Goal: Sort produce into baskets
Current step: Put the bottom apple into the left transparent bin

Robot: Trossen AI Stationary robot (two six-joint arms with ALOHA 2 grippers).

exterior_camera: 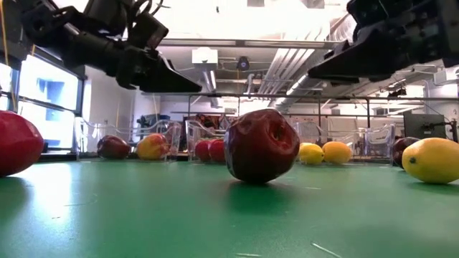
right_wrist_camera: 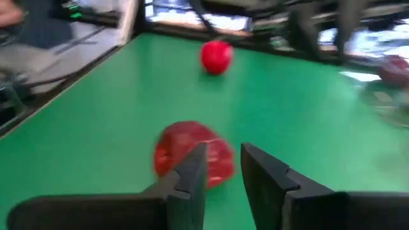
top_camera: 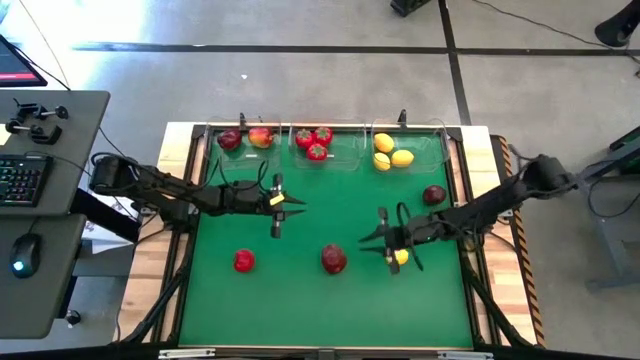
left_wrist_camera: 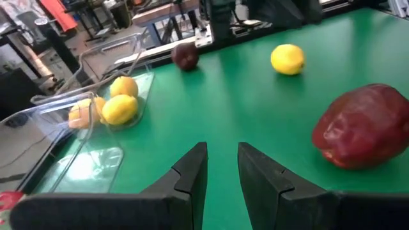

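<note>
Step in hand: right gripper (top_camera: pixel 384 237) is hovering over the green mat (top_camera: pixel 300 300), with a lemon (top_camera: pixel 401 257) on the mat just beside its fingers at their 4 o'clock and a dark red apple (top_camera: pixel 334 259) near at their 8 o'clock; judged target is one of these two.
Doing it well: in my judgement the gripper is needing to centre over one fruit, widen the gap beyond the fruit's width, then descend square so the round toy is not rolling away.
Right claw: fingers (right_wrist_camera: pixel 185 176) are standing a narrow gap apart, holding nothing and touching nothing; the dark red apple is lying ahead of the tips in the right wrist view.
Left claw: left gripper (top_camera: pixel 277 205) is waiting above the mat at mat centre's 10 o'clock, fingers a narrow gap apart, empty.
Loose produce: a bright red fruit (top_camera: pixel 244 261) is lying at mat centre's 8 o'clock; a second dark apple (top_camera: pixel 434 195) at its 2 o'clock.
Baskets: three clear bins along the 12 o'clock edge; left bin (top_camera: pixel 212 140) is holding two apples, middle bin (top_camera: pixel 296 158) three green-topped red fruits, right bin (top_camera: pixel 436 150) three lemons.
Risk: judged, the narrow gap is likely to nudge a fruit rather than take it.
</note>
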